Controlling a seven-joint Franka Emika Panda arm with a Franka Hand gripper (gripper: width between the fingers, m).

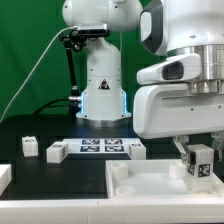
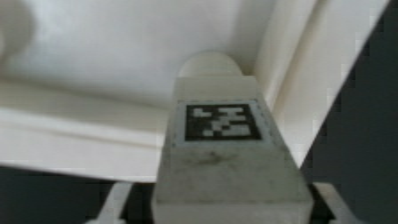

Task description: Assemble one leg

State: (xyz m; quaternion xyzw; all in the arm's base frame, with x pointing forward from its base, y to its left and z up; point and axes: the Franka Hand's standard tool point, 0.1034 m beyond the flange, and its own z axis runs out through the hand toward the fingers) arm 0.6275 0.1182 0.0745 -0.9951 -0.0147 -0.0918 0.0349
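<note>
One leg (image 1: 201, 170), tag facing out, is clamped upright in the narrowed gripper (image 1: 198, 158) above a corner of the white tray-like top (image 1: 140, 185), near the front edge of the table (image 1: 60, 188), exterior view's right.

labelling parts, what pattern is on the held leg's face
A black-and-white square marker tag on the white leg; clearest in the wrist view.

A green backdrop (image 1: 25, 60) closes the scene at the exterior view's left. A black table (image 1: 62, 182) forms the work surface under even light.
</note>
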